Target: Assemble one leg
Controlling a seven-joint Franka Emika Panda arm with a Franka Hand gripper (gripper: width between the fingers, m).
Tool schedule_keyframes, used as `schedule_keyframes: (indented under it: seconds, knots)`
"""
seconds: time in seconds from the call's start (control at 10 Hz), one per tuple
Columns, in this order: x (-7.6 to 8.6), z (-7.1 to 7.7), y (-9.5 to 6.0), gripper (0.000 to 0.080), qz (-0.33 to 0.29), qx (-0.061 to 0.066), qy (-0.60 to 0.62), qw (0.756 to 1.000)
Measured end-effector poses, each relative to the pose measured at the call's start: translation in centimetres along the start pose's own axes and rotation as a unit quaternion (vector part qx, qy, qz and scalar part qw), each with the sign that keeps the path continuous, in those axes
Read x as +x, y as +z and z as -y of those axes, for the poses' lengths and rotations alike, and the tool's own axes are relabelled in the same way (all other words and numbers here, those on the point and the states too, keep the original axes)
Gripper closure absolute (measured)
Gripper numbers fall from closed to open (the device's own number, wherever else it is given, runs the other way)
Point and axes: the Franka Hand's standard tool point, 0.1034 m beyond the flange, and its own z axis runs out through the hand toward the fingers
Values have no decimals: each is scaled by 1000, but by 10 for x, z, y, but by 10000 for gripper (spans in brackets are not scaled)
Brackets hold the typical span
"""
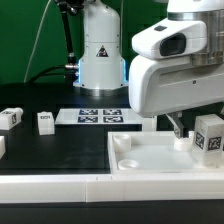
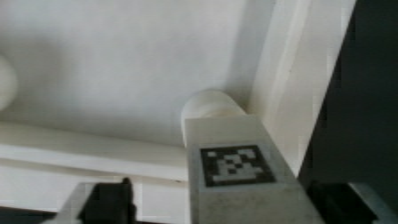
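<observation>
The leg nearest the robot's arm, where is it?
That leg is on the exterior view's right, at the white tray's right side, close beside the tool.

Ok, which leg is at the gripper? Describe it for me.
Find the big white tray in front. At its corner on the exterior view's right, by the gripper, is the leg, tag showing. The other legs lie off the tray on the black table.
</observation>
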Motion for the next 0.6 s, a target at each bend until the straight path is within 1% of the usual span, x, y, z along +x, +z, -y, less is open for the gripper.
schedule_keyframes:
  seconds: [0.1,0.2,0.5,0.6]
  knots:
    - [0,0,0,404,0,0,0,1000]
    - [0,0,0,508,0,0,0,1000]
    - [0,0,0,508,0,0,16,1000]
    - [0,2,0,508,0,3,86,996]
